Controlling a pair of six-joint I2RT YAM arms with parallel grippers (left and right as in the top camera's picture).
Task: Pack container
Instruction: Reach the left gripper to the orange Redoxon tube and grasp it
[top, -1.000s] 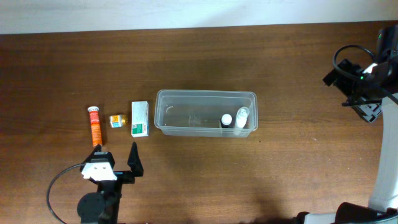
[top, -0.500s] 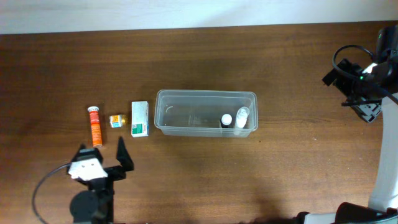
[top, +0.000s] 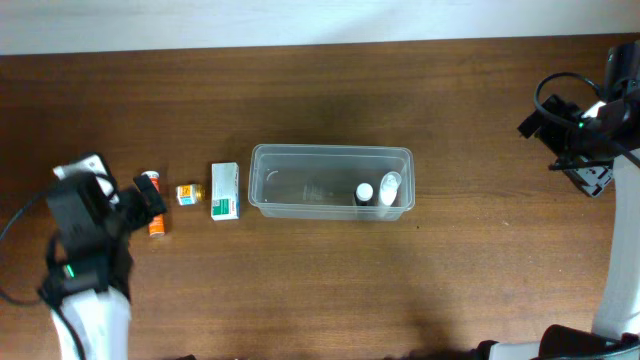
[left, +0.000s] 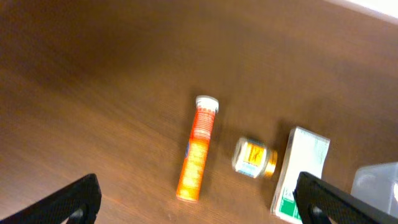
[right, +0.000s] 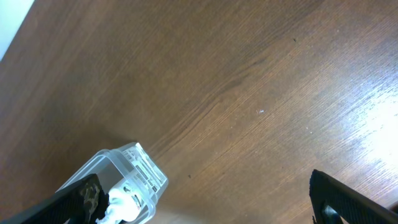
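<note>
The left end effector (left: 196, 190) has swung from the front edge of the counter (top: 300, 80) to its left edge. It now hovers, fingers spread and empty, at the orange tube (left: 198, 149), so that looks like the next item to pick. The container (top: 330, 149) sits mid-counter with two small bottles (top: 363, 192) at its right end; the right end effector (right: 204, 186) hangs released and empty by the right edge.

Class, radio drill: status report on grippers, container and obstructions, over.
Left gripper open, empty, near orange tube. Right gripper open, empty, away from container. Container holds two small bottles; tube, jar, carton outside. Nothing blocking.
</note>
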